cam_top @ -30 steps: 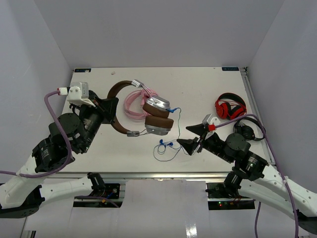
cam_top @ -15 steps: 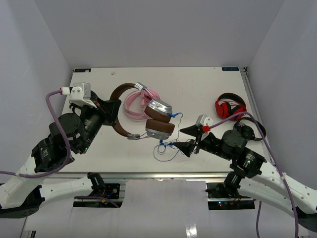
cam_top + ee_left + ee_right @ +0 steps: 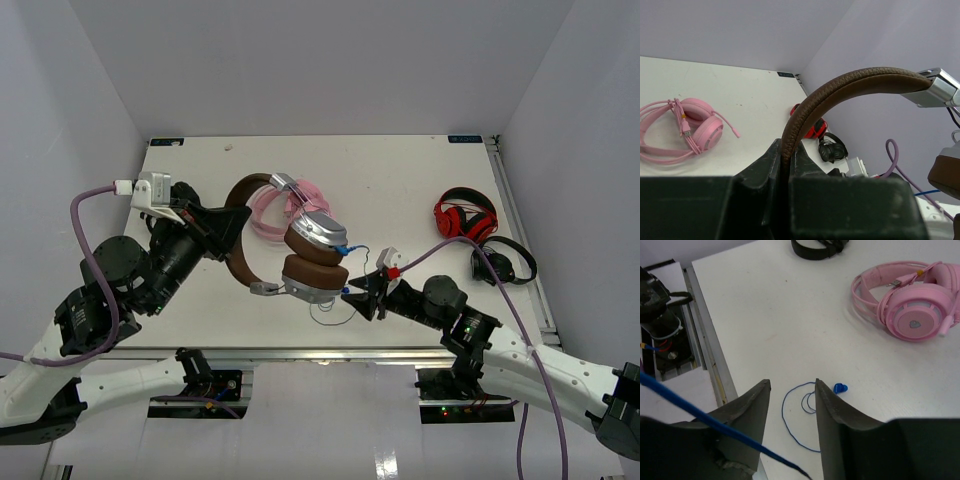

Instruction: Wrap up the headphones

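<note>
Brown padding and silver-grey cups mark the over-ear headphones (image 3: 316,232), which hang just left of centre above the white table (image 3: 400,170). One cup is nearer the front than the other, and the set overlaps the pink headphones (image 3: 270,212) behind it.

The left gripper (image 3: 228,216) is pinched tight on the brown headband (image 3: 238,250). In its wrist view the band rises from between the two black fingers (image 3: 765,165) and arches over to a silver slider (image 3: 935,90). From where I stand the headset looks lifted rather than lying flat.

The thin dark cord (image 3: 784,415) trails from the cups and makes a small loop on the table near the front edge. The right gripper (image 3: 364,292) hovers over that loop with its fingers spread and the cord between them. Its wrist view shows the loop and a small blue bit (image 3: 840,388) on the table below the gap. A blue stretch of cord also crosses in front of one finger.

Red-and-black headphones (image 3: 463,215) and a black pair (image 3: 505,262) lie close together at the right.
</note>
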`<move>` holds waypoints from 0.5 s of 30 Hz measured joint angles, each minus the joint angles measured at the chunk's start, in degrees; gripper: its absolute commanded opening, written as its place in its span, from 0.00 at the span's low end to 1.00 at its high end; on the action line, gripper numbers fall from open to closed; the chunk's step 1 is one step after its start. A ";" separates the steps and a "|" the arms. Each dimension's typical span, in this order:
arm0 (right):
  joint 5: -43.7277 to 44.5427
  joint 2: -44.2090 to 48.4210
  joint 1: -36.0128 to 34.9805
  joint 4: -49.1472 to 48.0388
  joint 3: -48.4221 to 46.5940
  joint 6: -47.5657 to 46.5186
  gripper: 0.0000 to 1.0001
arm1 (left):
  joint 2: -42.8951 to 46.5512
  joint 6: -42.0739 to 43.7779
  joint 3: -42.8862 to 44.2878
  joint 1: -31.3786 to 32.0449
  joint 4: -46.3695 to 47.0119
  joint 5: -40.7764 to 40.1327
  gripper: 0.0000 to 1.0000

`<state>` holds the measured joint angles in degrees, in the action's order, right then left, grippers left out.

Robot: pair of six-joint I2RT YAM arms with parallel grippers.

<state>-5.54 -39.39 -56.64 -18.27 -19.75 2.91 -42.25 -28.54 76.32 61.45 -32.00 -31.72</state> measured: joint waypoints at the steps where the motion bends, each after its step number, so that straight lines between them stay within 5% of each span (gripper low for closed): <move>1: 0.05 -0.04 0.00 -1.27 0.59 0.35 0.39 | 0.16 -0.09 -0.17 0.00 0.16 0.35 0.00; 7: 0.20 0.08 0.00 -8.11 6.09 2.50 0.09 | 2.45 -0.41 -2.67 0.00 1.49 3.70 0.00; 15: -1.07 -1.78 0.00 -12.48 6.85 3.59 0.08 | 5.32 -0.60 -7.59 0.00 5.54 16.67 0.00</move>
<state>-6.61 -41.17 -56.64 -30.74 -12.91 6.50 -36.93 -29.15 68.73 61.45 -26.46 -15.05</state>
